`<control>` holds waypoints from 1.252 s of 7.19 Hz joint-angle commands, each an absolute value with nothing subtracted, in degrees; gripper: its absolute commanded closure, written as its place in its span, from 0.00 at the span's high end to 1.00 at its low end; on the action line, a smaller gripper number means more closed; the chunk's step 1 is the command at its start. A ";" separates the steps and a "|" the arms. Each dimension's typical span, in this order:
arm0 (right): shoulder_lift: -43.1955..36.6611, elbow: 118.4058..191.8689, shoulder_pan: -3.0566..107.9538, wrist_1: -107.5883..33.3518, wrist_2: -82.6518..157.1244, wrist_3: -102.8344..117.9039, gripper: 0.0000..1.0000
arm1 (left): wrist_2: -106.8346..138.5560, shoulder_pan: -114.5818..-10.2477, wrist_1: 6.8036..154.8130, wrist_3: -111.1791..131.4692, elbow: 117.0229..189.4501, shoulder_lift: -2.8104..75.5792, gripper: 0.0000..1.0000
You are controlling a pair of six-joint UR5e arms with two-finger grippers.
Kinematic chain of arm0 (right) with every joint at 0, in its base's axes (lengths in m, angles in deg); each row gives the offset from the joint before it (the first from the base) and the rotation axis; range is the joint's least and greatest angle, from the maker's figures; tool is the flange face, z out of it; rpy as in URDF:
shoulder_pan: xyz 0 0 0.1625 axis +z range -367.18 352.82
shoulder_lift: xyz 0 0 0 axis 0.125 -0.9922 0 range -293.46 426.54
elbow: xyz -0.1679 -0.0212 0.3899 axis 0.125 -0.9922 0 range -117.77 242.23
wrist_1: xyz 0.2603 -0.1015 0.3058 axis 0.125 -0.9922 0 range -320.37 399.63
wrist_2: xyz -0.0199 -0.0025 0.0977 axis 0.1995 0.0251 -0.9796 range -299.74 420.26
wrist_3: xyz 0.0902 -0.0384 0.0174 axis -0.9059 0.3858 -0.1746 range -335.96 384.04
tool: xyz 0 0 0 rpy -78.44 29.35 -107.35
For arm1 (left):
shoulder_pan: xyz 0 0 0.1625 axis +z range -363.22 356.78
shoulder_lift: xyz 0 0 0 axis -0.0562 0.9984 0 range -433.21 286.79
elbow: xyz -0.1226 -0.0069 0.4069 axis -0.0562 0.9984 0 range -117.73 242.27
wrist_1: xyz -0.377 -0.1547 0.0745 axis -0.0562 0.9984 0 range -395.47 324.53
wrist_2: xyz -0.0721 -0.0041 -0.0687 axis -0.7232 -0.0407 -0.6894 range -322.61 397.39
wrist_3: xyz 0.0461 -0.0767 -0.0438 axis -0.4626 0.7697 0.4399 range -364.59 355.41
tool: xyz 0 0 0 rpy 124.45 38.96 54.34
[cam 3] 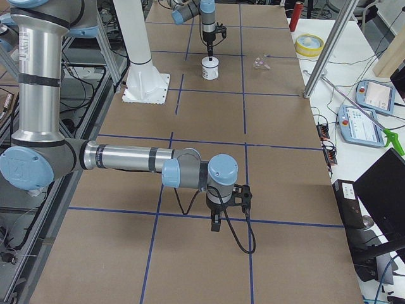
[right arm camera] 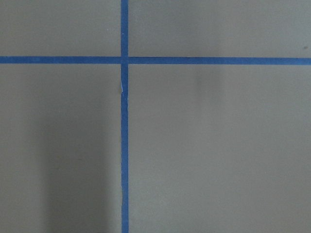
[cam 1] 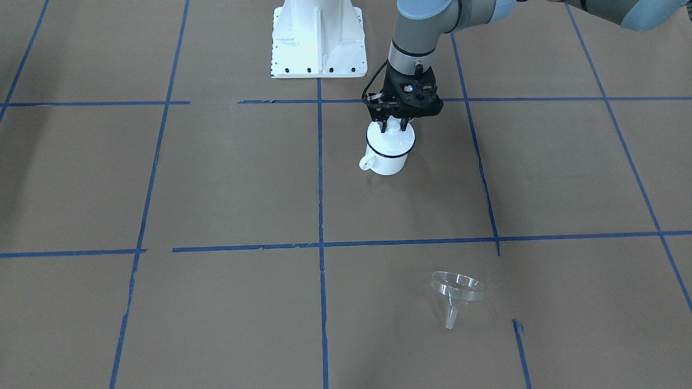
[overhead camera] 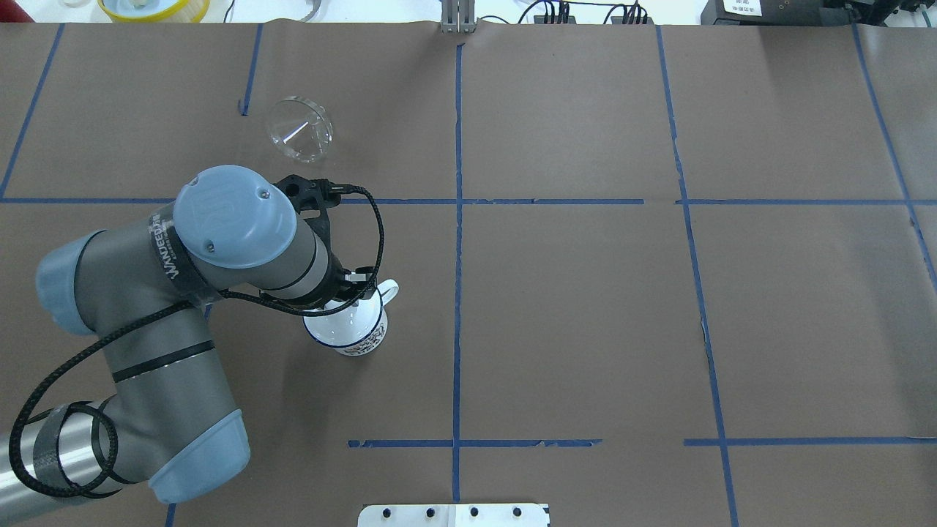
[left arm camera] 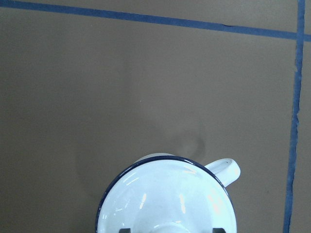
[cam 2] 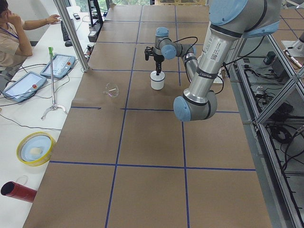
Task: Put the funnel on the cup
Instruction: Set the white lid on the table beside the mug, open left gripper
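The white cup (cam 1: 385, 159) with a dark blue rim stands upright near the robot's base; its handle (left arm camera: 226, 170) shows in the left wrist view. A round white lid (cam 1: 390, 140) with a knob sits on the cup. My left gripper (cam 1: 393, 128) is straight above, its fingers still apart, closing around the knob. The clear funnel (cam 1: 457, 289) lies on its side, apart, on the operators' side of the table; it also shows in the overhead view (overhead camera: 299, 130). My right gripper (cam 3: 215, 223) hangs over bare paper far from both; it is open.
The white robot base (cam 1: 318, 38) is just behind the cup. A yellow bowl (cam 2: 35, 148), a red cylinder (cam 2: 16, 190) and tablets (cam 2: 59, 65) lie on a side bench by an operator. Brown paper with blue tape lines covers the table.
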State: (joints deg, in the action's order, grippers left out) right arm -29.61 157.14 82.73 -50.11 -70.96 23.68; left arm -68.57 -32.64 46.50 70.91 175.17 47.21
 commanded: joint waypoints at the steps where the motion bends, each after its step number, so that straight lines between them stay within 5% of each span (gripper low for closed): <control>1: -29.61 157.15 82.73 -50.11 -70.96 23.68 1.00 | -68.52 -32.75 46.09 70.56 176.16 47.20 0.00; 4: -29.61 157.15 82.73 -50.11 -70.96 23.68 1.00 | -71.91 -40.26 35.05 59.04 187.90 46.94 0.00; 6: -29.61 157.07 82.73 -50.11 -70.96 23.68 1.00 | -75.97 -50.21 35.72 37.01 192.60 34.26 0.00; 9: -29.61 157.15 82.73 -50.11 -70.96 23.68 1.00 | -76.69 -49.81 51.65 36.33 182.21 28.65 0.00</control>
State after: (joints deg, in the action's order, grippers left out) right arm -29.61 157.11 82.73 -50.11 -70.96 23.68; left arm -76.49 -50.03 44.36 34.40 187.81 29.82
